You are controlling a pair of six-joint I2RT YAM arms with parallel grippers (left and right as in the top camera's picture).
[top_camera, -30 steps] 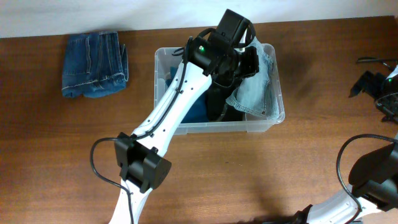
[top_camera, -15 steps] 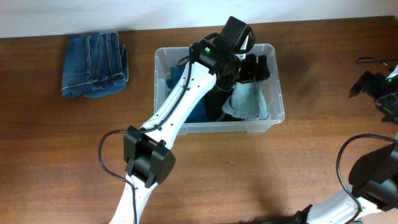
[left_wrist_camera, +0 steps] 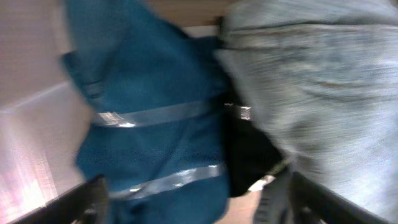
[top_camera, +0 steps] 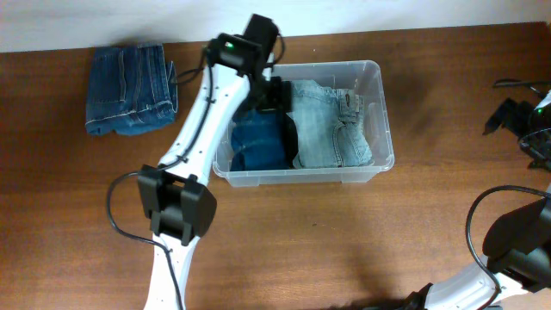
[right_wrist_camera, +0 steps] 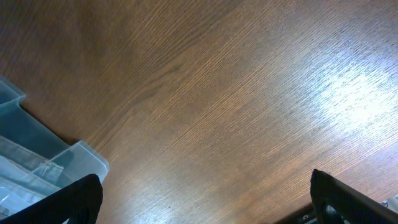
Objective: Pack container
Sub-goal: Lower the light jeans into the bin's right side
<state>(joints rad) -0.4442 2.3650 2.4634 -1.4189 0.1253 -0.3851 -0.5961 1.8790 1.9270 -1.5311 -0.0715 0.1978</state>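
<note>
The container (top_camera: 385,129) stands on the bench (top_camera: 387,232), holding light jeans (top_camera: 331,129) beside blue jeans (top_camera: 258,145). The left gripper (top_camera: 274,93) hangs over it, jaws spread. The right gripper (right_wrist_camera: 205,202) has jaws spread also.

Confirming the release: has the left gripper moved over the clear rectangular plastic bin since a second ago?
Yes. The left gripper has shifted left, from the clear plastic container's right half towards its back-left corner.

clear container (top_camera: 385,116), pale washed-blue jeans (top_camera: 331,129), teal garment with two silver-grey stripes (left_wrist_camera: 149,130), dark indigo jeans (top_camera: 129,86), brown wood-grain table (top_camera: 344,232), white left arm (top_camera: 201,119)
</note>
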